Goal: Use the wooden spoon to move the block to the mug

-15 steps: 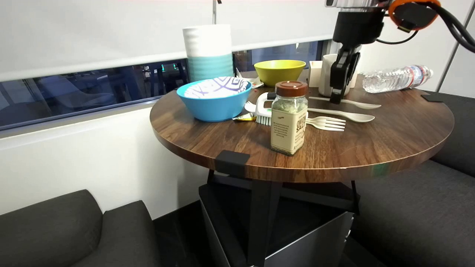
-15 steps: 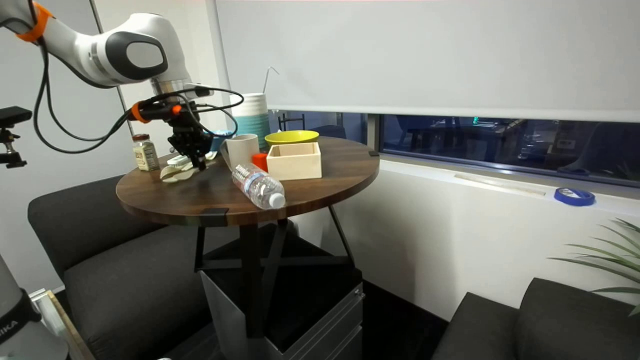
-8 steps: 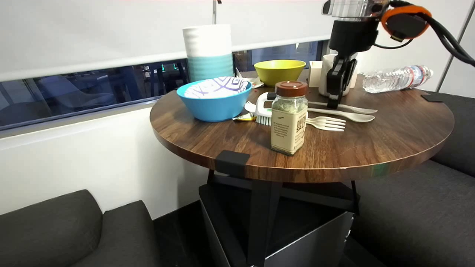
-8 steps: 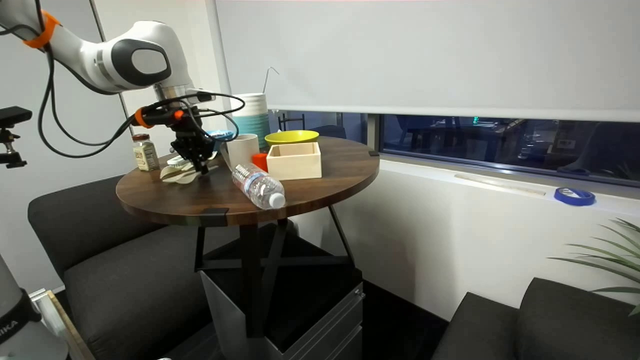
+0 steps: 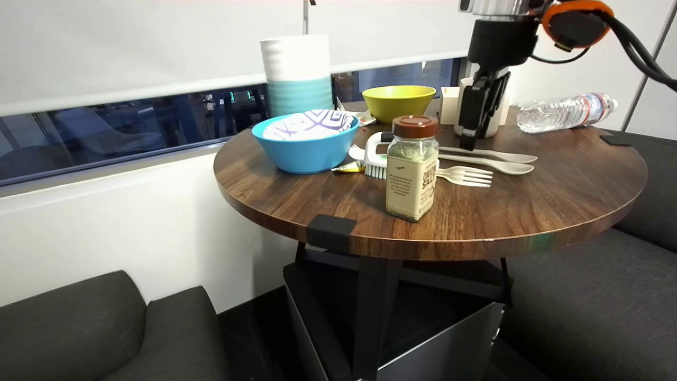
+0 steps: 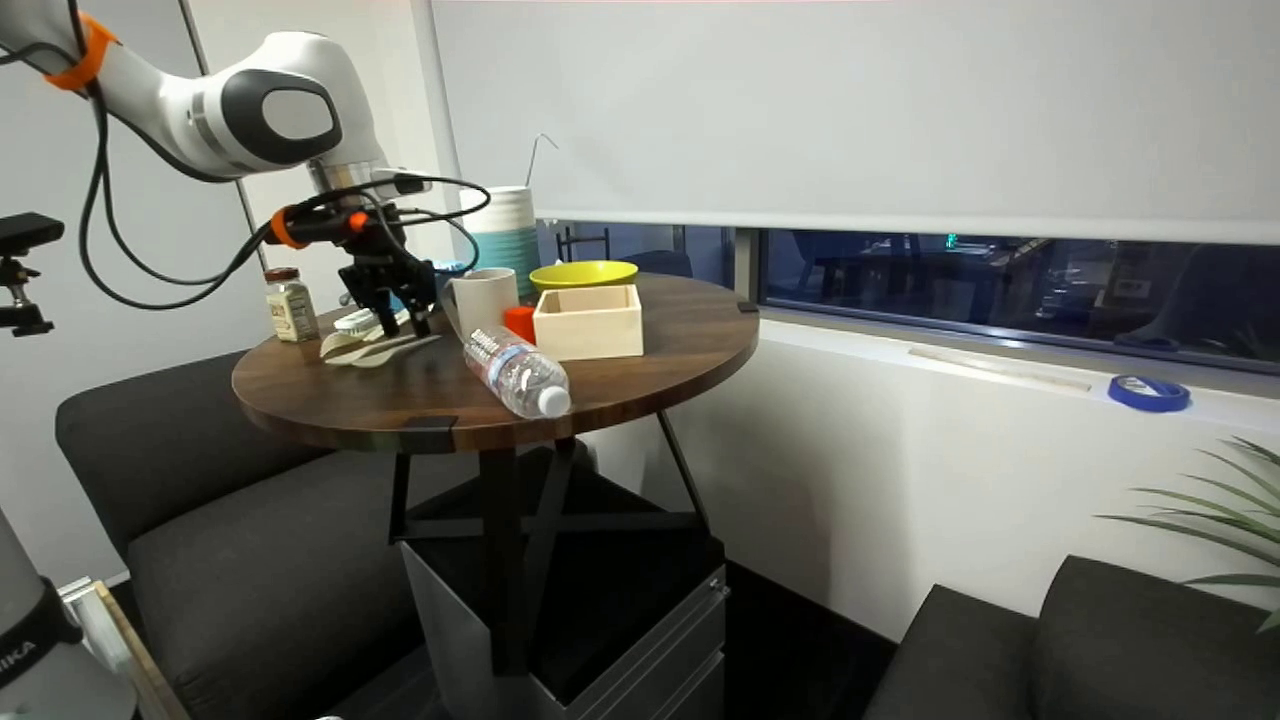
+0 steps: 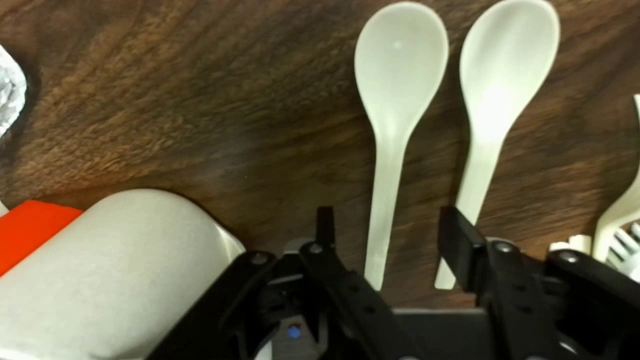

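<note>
Two pale spoons lie side by side on the table in the wrist view; one spoon (image 7: 401, 65) is nearer the mug, the other spoon (image 7: 505, 70) lies to its right. Both also show in an exterior view. My gripper (image 7: 386, 212) is open and empty just above them. The first spoon's handle runs between the fingers; the right finger covers part of the second handle. The off-white mug (image 7: 115, 265) stands upright left of the gripper and shows in an exterior view (image 6: 485, 300). The red-orange block (image 7: 35, 227) is beside the mug and shows in an exterior view (image 6: 520, 322).
An open wooden box (image 6: 590, 325) and a lying clear bottle (image 6: 520, 370) are near the mug. A pale fork (image 5: 465, 176), white brush (image 5: 375, 151), brown-lidded jar (image 5: 412, 169), blue bowl (image 5: 307, 148) and yellow bowl (image 5: 399, 103) are also on the table.
My gripper went down with its fingers close together at the far spoon, then rose a little and opened. That spoon was held and has been lowered onto the table and let go.
</note>
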Controlling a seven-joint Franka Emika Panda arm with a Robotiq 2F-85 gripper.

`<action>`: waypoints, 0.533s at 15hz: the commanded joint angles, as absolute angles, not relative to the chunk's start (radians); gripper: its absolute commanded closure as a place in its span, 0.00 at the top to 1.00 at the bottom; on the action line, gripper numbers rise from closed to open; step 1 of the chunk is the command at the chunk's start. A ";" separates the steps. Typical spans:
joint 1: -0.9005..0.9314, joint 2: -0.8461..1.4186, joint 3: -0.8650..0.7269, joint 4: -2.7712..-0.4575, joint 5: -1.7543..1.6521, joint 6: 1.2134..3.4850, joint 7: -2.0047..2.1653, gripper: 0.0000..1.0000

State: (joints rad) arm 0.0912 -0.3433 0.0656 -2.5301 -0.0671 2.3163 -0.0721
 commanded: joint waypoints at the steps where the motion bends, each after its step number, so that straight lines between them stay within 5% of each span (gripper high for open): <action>1: 0.104 -0.420 0.063 -2.508 -0.057 2.255 -0.112 0.88; 3: 0.111 -0.462 0.065 -2.487 -0.060 2.190 -0.129 1.00; 8: 0.136 -0.586 0.062 -2.420 -0.057 2.005 -0.182 1.00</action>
